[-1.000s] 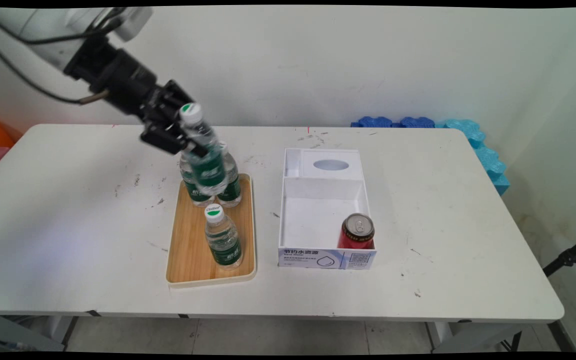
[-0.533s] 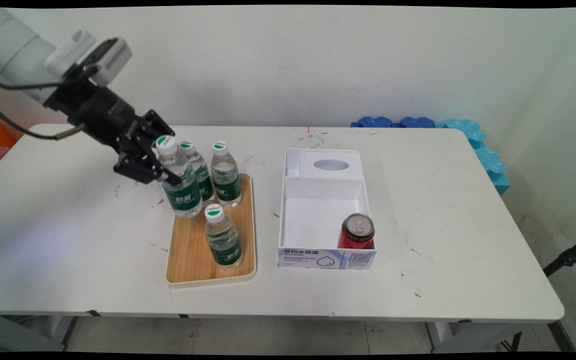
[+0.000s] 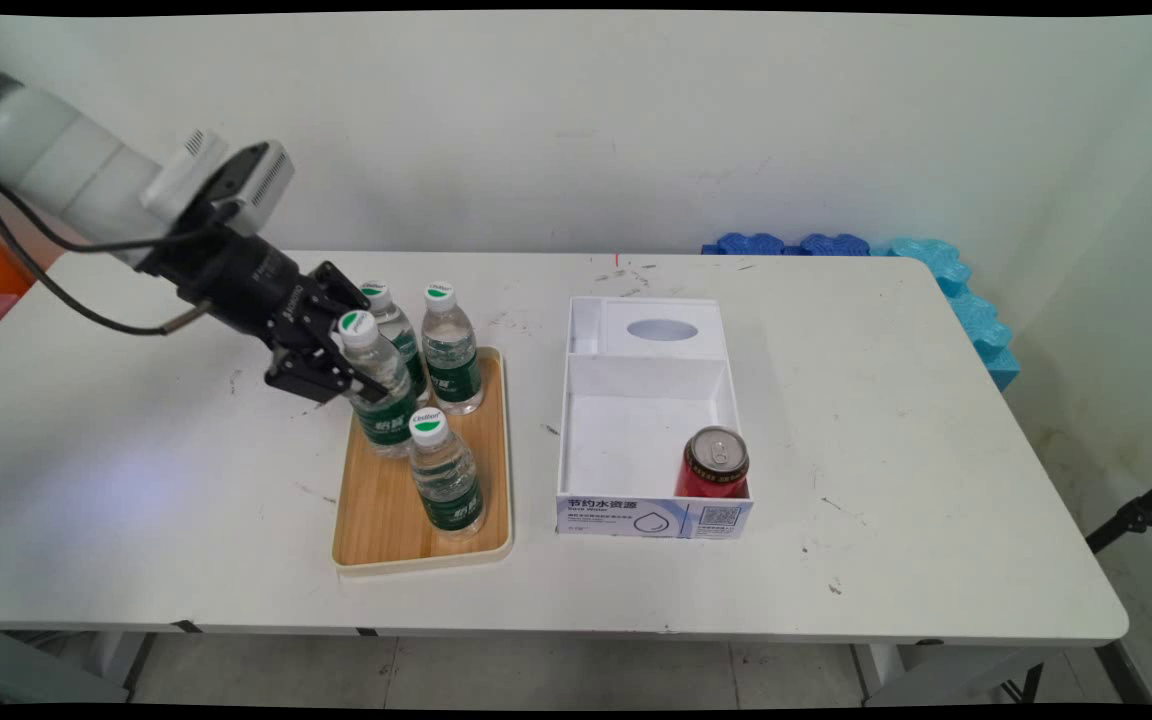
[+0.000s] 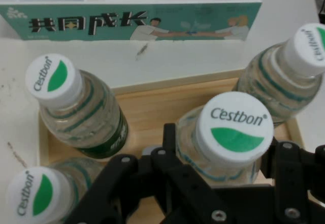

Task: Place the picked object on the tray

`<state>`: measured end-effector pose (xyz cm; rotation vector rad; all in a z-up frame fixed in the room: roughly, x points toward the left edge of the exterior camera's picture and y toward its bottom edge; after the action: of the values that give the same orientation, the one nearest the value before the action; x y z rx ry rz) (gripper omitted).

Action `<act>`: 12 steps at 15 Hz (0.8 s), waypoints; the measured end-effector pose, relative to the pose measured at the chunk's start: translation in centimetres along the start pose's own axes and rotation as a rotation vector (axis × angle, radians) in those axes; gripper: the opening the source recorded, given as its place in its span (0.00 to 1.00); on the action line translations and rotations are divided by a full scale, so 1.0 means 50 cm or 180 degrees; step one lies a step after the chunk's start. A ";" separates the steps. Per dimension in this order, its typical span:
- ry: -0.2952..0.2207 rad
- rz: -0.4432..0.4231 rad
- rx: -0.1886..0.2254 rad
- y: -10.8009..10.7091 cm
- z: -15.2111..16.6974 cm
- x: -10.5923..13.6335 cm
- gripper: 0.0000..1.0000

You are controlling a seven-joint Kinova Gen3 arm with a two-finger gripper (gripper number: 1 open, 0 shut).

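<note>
My gripper (image 3: 361,372) is shut on the shoulder of a clear water bottle (image 3: 381,395) with a green label and a white cap. The bottle stands almost upright, its base at the left side of the wooden tray (image 3: 386,525); I cannot tell whether it touches the wood. Two like bottles (image 3: 398,335) (image 3: 452,350) stand at the tray's back and a third (image 3: 446,478) at its front. In the hand view the held bottle's cap (image 4: 232,127) sits between the black fingers (image 4: 170,137), with the other bottles (image 4: 76,99) (image 4: 292,66) (image 4: 38,196) around it on the tray (image 4: 152,102).
A white two-compartment box (image 3: 651,518) lies right of the tray, with a red can (image 3: 714,462) in its near right corner; its green printed side (image 4: 127,23) shows in the hand view. Blue foam pieces (image 3: 936,265) lie at the table's far right corner.
The gripper brought the held bottle down from above the tray's back, swung it left over the tray's edge, then moved it right and lower onto the tray's left side.
</note>
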<state>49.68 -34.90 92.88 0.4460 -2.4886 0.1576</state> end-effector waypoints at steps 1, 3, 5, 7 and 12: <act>-0.0002 -0.0012 0.0009 -0.001 0.011 -0.004 0.00; -0.0007 -0.0048 0.0034 -0.004 0.036 -0.016 0.00; -0.0018 -0.0071 0.0060 -0.008 0.055 -0.026 0.00; -0.0030 -0.0092 0.0082 -0.011 0.069 -0.034 0.00; -0.0044 -0.0130 0.0127 -0.016 0.096 -0.054 1.00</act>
<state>49.40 -35.90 87.42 0.5159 -2.4918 0.1887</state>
